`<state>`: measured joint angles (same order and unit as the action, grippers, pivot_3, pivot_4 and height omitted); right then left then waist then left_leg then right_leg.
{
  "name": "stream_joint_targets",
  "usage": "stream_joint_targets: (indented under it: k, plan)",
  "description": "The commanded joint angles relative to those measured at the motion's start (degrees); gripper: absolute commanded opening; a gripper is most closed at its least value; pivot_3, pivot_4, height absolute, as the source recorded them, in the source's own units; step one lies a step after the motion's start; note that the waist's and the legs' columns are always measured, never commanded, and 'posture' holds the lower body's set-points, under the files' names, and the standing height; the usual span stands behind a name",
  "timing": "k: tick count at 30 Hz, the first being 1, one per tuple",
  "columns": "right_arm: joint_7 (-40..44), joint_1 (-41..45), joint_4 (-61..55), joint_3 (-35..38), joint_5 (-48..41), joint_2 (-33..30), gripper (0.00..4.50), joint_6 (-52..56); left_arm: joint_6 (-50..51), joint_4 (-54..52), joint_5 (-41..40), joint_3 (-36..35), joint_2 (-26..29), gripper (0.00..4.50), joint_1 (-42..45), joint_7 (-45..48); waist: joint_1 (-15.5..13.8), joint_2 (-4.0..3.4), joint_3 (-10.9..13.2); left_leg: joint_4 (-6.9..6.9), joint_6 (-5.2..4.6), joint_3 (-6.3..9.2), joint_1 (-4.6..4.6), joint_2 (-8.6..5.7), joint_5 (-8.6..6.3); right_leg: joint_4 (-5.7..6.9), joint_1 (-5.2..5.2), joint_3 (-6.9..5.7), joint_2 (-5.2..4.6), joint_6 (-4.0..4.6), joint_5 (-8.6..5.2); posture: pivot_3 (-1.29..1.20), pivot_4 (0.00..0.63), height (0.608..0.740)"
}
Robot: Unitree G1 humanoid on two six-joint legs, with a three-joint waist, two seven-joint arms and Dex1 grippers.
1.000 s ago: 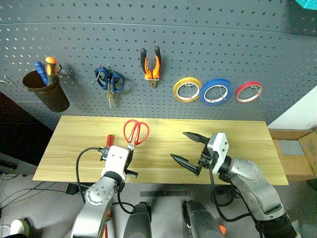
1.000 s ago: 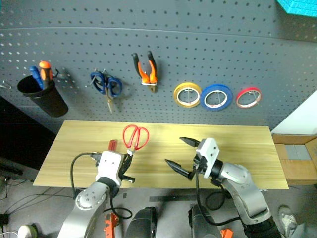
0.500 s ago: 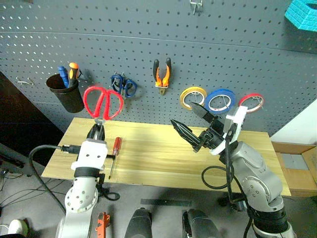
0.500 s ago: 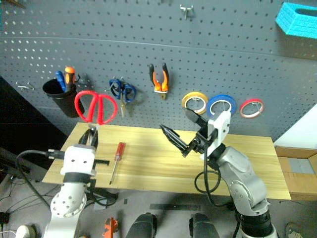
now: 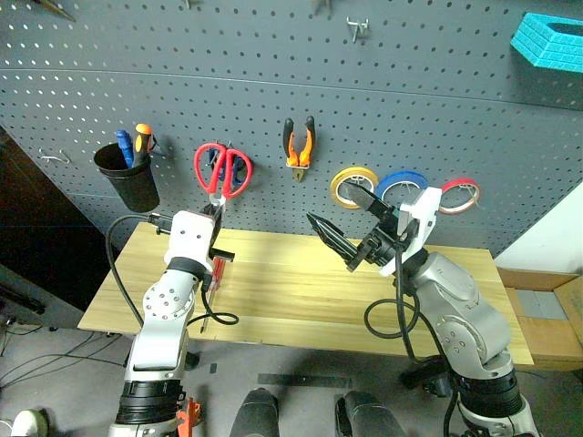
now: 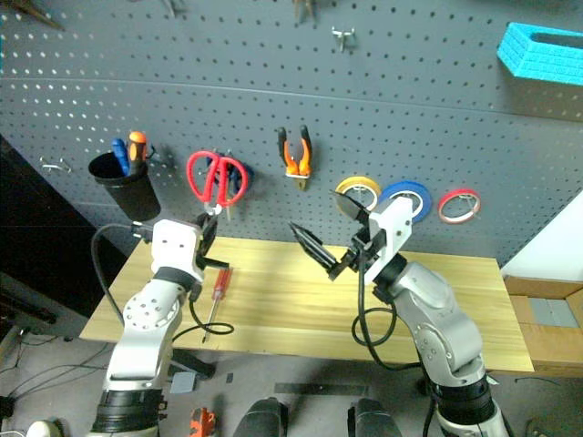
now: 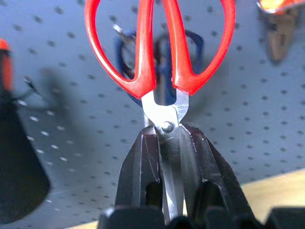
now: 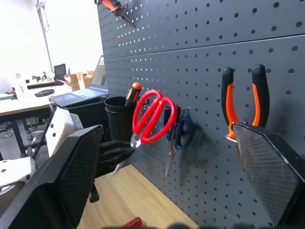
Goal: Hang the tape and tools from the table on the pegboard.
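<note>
No brand, label or writing can be read on any object. The left gripper (image 7: 169, 143) is clamped on the silver blades of the red-handled scissors (image 5: 221, 169), just below the pivot screw, and holds them upright with the handle loops raised against the pegboard (image 5: 437, 109), directly in front of the blue-handled scissors (image 7: 162, 52) hanging there. The right gripper (image 5: 351, 228) stands with its two black fingers spread wide and grips nothing; it hovers above the table (image 5: 301, 291), in front of the yellow roll (image 5: 351, 185). The small red-handled screwdriver (image 6: 216, 296) lies on the table near its left edge, beside the left arm. On the pegboard, the orange-and-black-handled pliers (image 5: 299, 146) hang to the right of the scissors; further right hang the yellow roll, the blue roll of tape (image 5: 407, 186) and the red roll (image 5: 458, 194), the blue one partly hidden by the right gripper. A black cup (image 5: 129, 179) holding a blue and an orange screwdriver hangs at the left.
</note>
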<state>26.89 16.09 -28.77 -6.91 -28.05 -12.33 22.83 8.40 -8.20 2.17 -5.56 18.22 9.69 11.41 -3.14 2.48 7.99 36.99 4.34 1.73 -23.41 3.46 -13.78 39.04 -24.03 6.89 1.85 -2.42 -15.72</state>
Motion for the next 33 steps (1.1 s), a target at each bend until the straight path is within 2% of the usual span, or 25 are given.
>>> stream_joint_targets:
  k: [1, 7, 15, 19, 22, 26, 29, 31, 33]
  plan:
    - [-0.66, 0.03, -2.52, 0.34, 0.33, 0.01, 4.50, -0.89, 1.09, 0.29, -1.66, -0.52, -0.26, 0.22, 1.78, 0.65, 0.00, 0.00, -0.07, 0.01, 0.00, 0.00, 0.00, 0.00, 0.00, 0.00, 0.01, 0.00, 0.00, 0.00, 0.00, 0.17, 0.076, 0.740]
    - [-0.77, -0.41, -2.70, 0.55, 0.33, -0.58, 4.50, -1.01, 3.91, 2.26, -3.32, -1.90, 0.22, 0.22, 2.83, 0.73, 0.00, 0.00, -0.41, 0.01, 0.00, 0.00, 0.03, 0.00, 0.00, 0.01, 0.03, 0.00, 0.00, 0.00, 0.00, 0.16, 0.078, 0.740]
    - [-0.07, -2.01, -2.95, 0.42, 0.33, -1.08, 4.50, -1.73, 4.40, 2.42, -3.68, -1.75, 0.66, 3.03, 2.16, 1.09, 0.20, 0.02, -0.52, -0.02, -0.01, -0.03, 0.63, 0.00, -0.01, -0.04, 0.64, 0.02, 0.01, 0.00, -0.01, 0.16, 0.091, 0.740]
    - [1.35, -4.50, -2.91, -1.35, 1.36, -2.65, 4.50, -1.16, 6.28, 1.40, -3.53, -1.84, -1.37, 4.46, -3.79, -0.87, 0.41, -0.01, -0.50, -0.01, -0.01, -0.06, 0.76, 0.00, -0.01, -0.05, 0.77, 0.07, 0.01, -0.01, -0.03, 0.16, 0.118, 0.740]
    - [3.02, -6.84, -0.57, -6.61, 7.73, -6.95, 4.50, -1.37, 9.03, 0.19, -3.37, -2.20, -2.99, 4.49, -9.83, -2.58, 0.94, -0.06, -0.39, -0.04, -0.03, -0.20, 0.84, 0.02, -0.02, -0.07, 0.79, 0.18, 0.01, 0.00, -0.05, 0.15, 0.146, 0.740]
    - [3.02, -6.87, 3.73, -11.57, 12.77, -7.19, 4.50, -1.89, 14.57, -1.18, -4.00, -4.50, -3.98, 4.49, -14.31, -4.84, 1.49, -0.17, 0.68, -0.02, -0.04, -0.12, 0.88, 0.11, -0.02, -0.02, 0.78, 0.12, 0.09, -0.09, -0.23, 0.16, 0.190, 0.740]
    - [2.50, -3.14, 7.18, -15.42, 17.13, -5.08, 4.50, -2.09, 17.88, 0.18, -5.22, -6.43, -2.36, 4.49, -13.40, -4.13, 1.71, -0.29, 1.72, 0.00, -0.18, -0.12, 1.06, 0.12, 0.07, 0.02, 0.87, 0.16, 0.12, -0.08, -0.31, 0.16, 0.221, 0.740]
    - [2.06, 0.35, 8.58, -16.95, 18.18, -3.02, 4.50, 0.77, 19.18, 1.20, -6.15, -7.00, -0.74, 4.49, -11.10, -2.54, 1.83, -0.35, 3.03, 0.01, -0.28, -0.15, 1.11, 0.11, 0.15, 0.05, 0.88, 0.20, 0.12, 0.13, -0.33, 0.15, 0.256, 0.740]
    - [1.96, 3.00, 9.84, -17.90, 18.60, -1.25, 4.50, 4.15, 19.94, 2.69, -6.72, -7.55, 0.64, 4.49, -8.84, -1.71, 1.74, -0.42, 3.91, 0.01, -0.36, -0.14, 1.07, 0.11, 0.22, 0.05, 0.85, 0.19, 0.12, 0.13, -0.27, 0.15, 0.265, 0.740]
